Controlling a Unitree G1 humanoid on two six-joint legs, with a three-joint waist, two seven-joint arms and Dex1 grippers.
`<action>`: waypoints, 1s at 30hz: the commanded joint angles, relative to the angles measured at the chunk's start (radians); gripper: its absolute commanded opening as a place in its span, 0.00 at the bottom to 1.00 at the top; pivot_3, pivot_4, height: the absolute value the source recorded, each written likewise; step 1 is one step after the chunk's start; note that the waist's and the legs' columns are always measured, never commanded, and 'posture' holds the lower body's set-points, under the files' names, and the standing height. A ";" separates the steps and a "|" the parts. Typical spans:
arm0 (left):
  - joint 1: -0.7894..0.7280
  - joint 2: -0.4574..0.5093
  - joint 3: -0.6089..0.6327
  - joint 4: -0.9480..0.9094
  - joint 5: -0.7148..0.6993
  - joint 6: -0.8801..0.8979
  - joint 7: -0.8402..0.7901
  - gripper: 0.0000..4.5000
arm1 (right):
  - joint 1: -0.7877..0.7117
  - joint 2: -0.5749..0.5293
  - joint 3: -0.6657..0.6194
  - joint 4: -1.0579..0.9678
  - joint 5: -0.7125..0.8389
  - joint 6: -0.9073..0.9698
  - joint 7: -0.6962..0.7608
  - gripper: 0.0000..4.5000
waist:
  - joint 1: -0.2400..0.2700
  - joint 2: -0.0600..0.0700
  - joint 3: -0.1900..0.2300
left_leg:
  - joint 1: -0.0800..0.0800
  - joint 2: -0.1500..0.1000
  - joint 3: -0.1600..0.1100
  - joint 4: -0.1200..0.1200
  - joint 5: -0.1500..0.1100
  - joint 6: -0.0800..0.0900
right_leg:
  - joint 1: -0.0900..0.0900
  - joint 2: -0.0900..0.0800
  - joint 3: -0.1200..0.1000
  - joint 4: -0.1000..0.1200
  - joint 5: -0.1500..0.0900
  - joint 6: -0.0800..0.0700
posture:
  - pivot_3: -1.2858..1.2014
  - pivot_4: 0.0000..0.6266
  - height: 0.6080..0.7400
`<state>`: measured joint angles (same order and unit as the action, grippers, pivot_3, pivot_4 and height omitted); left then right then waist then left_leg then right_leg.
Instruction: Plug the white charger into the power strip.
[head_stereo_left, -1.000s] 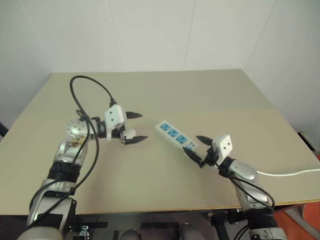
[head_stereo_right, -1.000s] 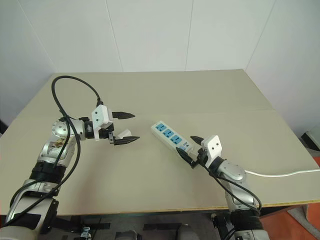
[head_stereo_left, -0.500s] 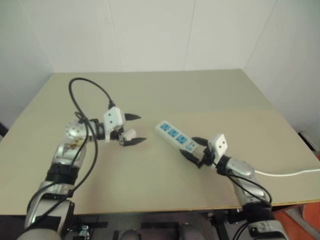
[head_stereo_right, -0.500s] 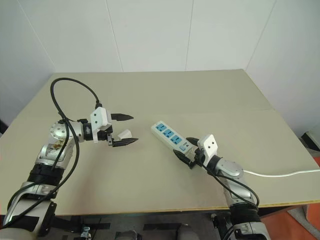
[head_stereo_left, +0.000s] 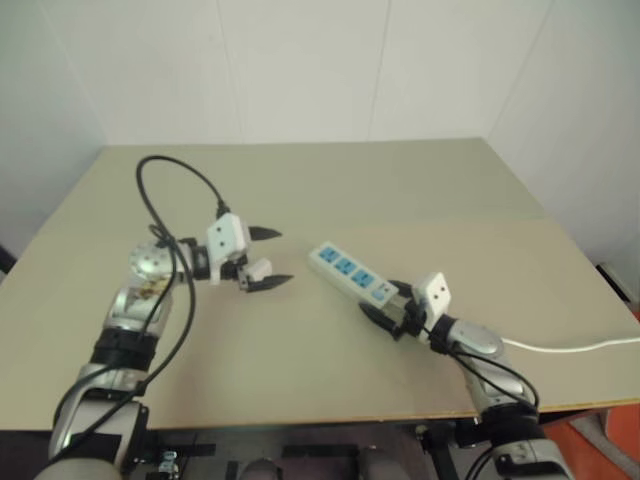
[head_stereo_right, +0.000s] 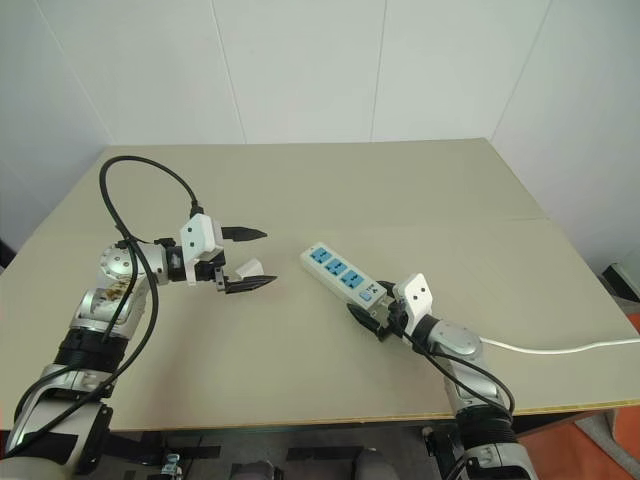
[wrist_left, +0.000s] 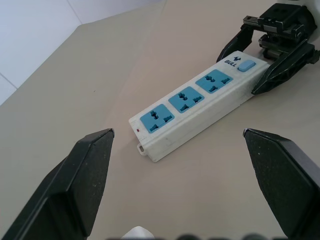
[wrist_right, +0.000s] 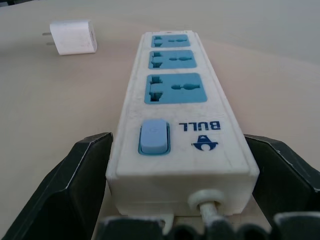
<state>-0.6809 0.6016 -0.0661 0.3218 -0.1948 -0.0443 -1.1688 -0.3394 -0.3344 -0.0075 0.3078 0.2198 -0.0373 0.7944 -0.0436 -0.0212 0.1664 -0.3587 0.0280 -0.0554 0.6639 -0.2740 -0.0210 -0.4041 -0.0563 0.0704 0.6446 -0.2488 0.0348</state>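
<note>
Charger lies below the open left fingers; strip runs off toward four o'clock

The white charger (head_stereo_right: 249, 266) lies on the table (head_stereo_right: 300, 190) below the open left gripper (head_stereo_right: 247, 258); the power strip (head_stereo_right: 340, 274) stretches from ten to four o'clock, its cord end straddled by the open, empty right gripper (head_stereo_right: 368, 310).

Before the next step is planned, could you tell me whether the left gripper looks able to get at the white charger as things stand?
Probably yes: the open left gripper already has the white charger lying free on the table below its fingers.
</note>
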 joint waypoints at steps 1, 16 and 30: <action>-0.006 0.004 0.020 -0.036 -0.019 -0.006 0.005 1.00 | -0.017 0.001 -0.016 -0.012 0.023 -0.009 0.001 1.00 | 0.000 0.000 0.000 | 0.000 0.000 0.000 0.000 0.000 0.000 | 0.000 0.000 0.000 0.000 0.000 0.000 | 0.52 0.24 1.00; 0.002 -0.003 0.018 -0.033 -0.018 -0.012 0.008 1.00 | -0.033 0.019 -0.024 0.011 0.052 0.002 0.014 0.80 | 0.000 0.000 0.000 | 0.000 0.000 0.000 0.000 0.000 0.000 | 0.000 0.000 0.000 0.000 0.000 0.000 | 0.52 0.24 1.00; -0.026 0.014 0.007 -0.020 0.025 0.043 0.043 1.00 | 0.013 -0.018 0.003 -0.047 0.043 -0.031 0.062 0.76 | 0.000 0.000 0.000 | 0.000 0.000 0.000 0.000 0.000 0.000 | 0.000 0.000 0.000 0.000 0.000 0.000 | 0.52 0.24 1.00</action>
<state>-0.6720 0.6015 -0.0666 0.3192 -0.1796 -0.0239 -1.1524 -0.3333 -0.3369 -0.0087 0.3091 0.2503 -0.0407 0.8250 -0.0438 -0.0211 0.1664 -0.3590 0.0280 -0.0554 0.6639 -0.2740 -0.0210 -0.4040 -0.0563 0.0703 0.6443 -0.2488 0.0348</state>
